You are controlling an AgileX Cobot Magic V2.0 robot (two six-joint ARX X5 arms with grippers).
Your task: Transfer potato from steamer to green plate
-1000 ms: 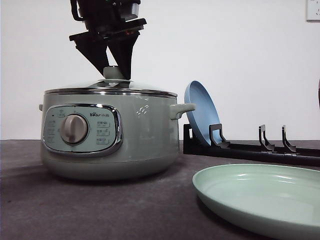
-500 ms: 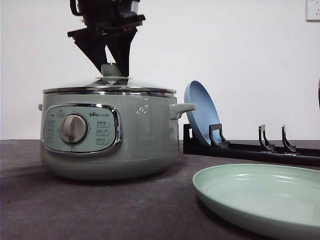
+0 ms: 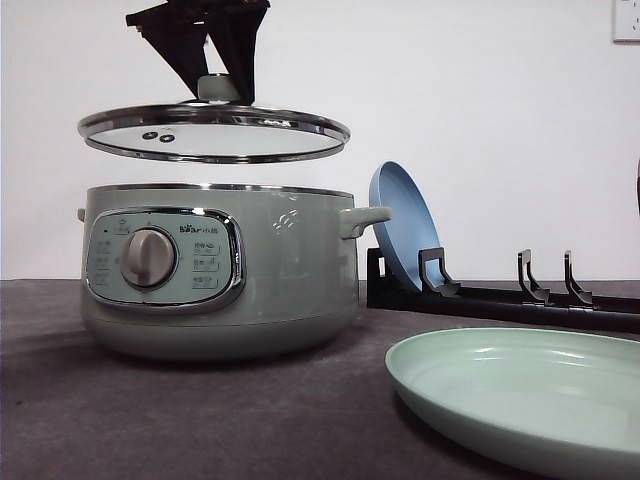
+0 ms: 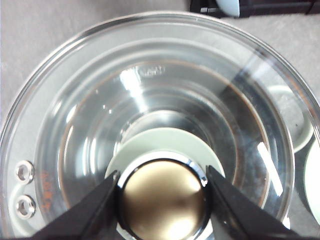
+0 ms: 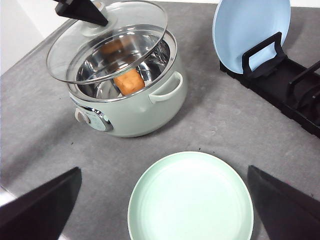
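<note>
While the glass lid (image 3: pixel 213 130) is held by its knob in the closed left gripper (image 3: pixel 220 88) above the steamer (image 3: pixel 215 270), it should be kept level and carried aside. The potato (image 5: pixel 129 80) is seen inside (the right gripper (image 5: pixel 160 210) is spread wide, empty, above the green plate (image 5: pixel 190 200)).

The big round steamer pot (image 3: pixel 220 272) is sage green, with a chrome-rimmed panel and a silver dial (image 3: pixel 148 258) — inside, shiny steel. The oblong potato (image 5: pixel 129 81) in it is brown-orange. The clear glass lid (image 3: pixel 213 131) has a silvery rim and a pale green knob (image 3: pixel 218 88) capped in dull gold (image 4: pixel 163 201). At the pot's four o'clock, the wide shallow plate (image 3: pixel 520 398) is pale green; at two o'clock, a light blue plate (image 3: pixel 402 226) in a black rack (image 3: pixel 500 300). The tabletop (image 5: pixel 215 125) is mottled grey — the gripper fingers (image 3: pixel 235 45) black.
</note>
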